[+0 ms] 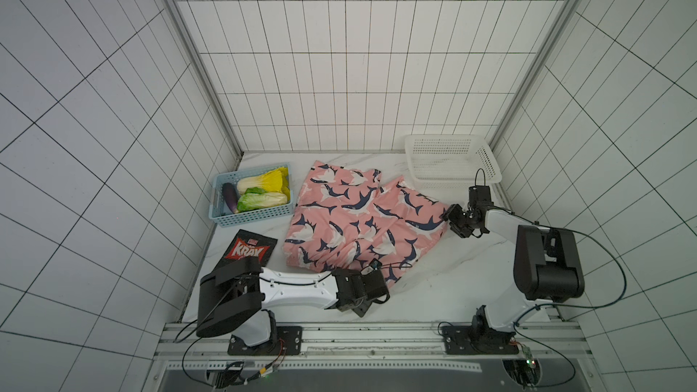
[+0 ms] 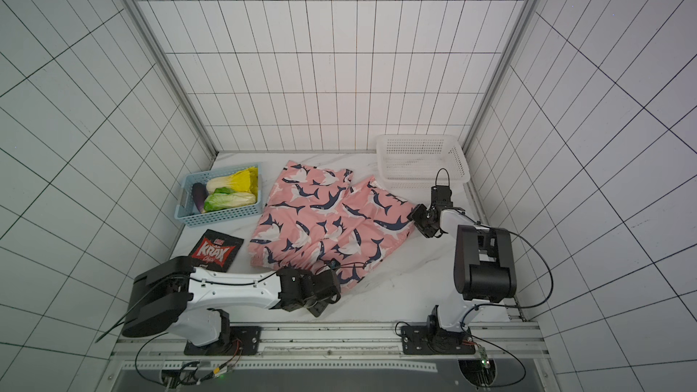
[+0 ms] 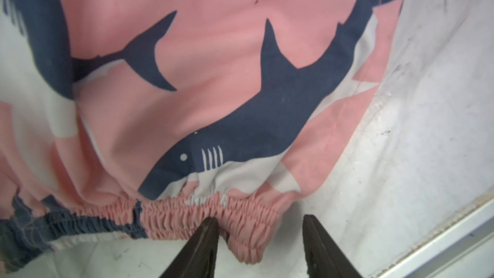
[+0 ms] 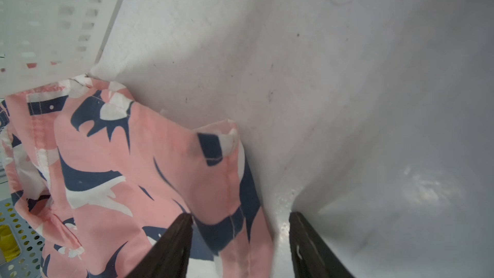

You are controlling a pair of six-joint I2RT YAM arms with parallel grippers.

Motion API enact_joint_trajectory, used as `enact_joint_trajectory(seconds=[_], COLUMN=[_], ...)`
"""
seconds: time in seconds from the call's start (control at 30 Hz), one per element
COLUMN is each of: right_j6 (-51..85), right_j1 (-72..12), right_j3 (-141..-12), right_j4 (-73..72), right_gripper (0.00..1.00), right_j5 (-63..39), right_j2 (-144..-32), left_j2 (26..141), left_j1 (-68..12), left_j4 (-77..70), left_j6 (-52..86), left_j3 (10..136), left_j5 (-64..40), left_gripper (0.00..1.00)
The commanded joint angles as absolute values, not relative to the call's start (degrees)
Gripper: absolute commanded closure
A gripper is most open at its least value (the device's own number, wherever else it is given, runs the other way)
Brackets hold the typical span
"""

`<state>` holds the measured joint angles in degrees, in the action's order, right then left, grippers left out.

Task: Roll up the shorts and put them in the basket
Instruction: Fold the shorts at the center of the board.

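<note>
Left pincer (image 3: 259,219) sits closest in the left wrist view: jaws apart, released, nothing clamped. A bunched lump of the elastic waistband (image 3: 173,217) lies in the gap, with one finger (image 3: 203,244) touching it and the other over bare bench (image 3: 414,129). Right pincer (image 4: 240,214) has its jaws apart and is released too. The outer edge of one leg runs into the gap beside one finger (image 4: 171,242), contact unclear, and the other finger is over bare bench. The shorts (image 1: 350,220) are pink with navy-and-white sharks. In both top views they lie spread and mostly flat mid-bench, unrolled, with the waistband toward the robot's side and the two legs toward the back wall. The left arm reaches in at the waistband's near corner, the right arm at the outer side of the right leg. The blue basket (image 1: 256,216) is just beside the shorts' left edge and holds a yellow cabbage (image 1: 264,181), a green cabbage (image 1: 262,201) and an eggplant (image 1: 229,197). The white basket (image 1: 452,184) stands at the back right with the right leg's hem corner just beside it; the right wrist view shows that corner at its foot. A black-and-red KRAX chip bag (image 1: 247,250) lies flat in front of the blue basket, apart from the shorts and partly under the left arm's elbow.
</note>
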<state>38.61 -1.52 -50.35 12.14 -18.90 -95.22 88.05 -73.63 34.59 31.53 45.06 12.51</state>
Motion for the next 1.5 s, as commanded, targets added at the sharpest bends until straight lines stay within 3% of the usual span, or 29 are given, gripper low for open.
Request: enact_joint_trajectory(seconds=[0.0,0.17,0.3,0.43,0.63,1.0,1.17,1.33,1.47], right_j6=[39.80,39.46,39.29,39.02,38.63,37.40,37.33,35.77,34.59], right_j1=[-2.09,-2.04,-1.88,-1.60,0.13,1.82,-3.34,-11.16,-17.38], right_j3=[-52.19,-52.13,-51.82,-52.50,-57.03,-70.92,-81.63,-98.20,-111.81], right_j4=[10.88,9.87,9.87,11.87,16.26,24.33,25.58,28.66,31.55], right_gripper=[0.44,0.66,0.88,1.00,1.00,1.00,1.00,1.00,1.00], right_j5=[-19.83,-21.03,-21.17,-21.40,-20.98,-20.78,-20.44,-18.99,-18.97], right_j2=[-97.15,-98.28,-96.66,-92.25,-83.28,-79.81,-84.98,-96.06,-106.44], left_j2=[90.33,91.75,87.68,80.74,72.59,66.26,61.23,53.40,48.06], left_j1=[-74.18,-74.18,-74.27,-74.27,-74.27,-74.27,-73.97,-69.81,-67.18], left_j4=[33.59,33.74,36.61,40.65,45.87,48.49,49.65,54.42,55.99], left_j6=[31.29,31.77,31.41,30.06,26.54,25.20,33.27,49.88,56.25], left_j3=[45.97,46.19,47.14,48.73,52.78,55.20,51.91,46.81,42.82], left_j5=[14.75,15.22,16.86,18.93,19.45,9.17,13.60,21.45,20.02], left_gripper=[0.51,0.72,0.97,1.00,1.00,1.00,1.00,1.00,1.00])
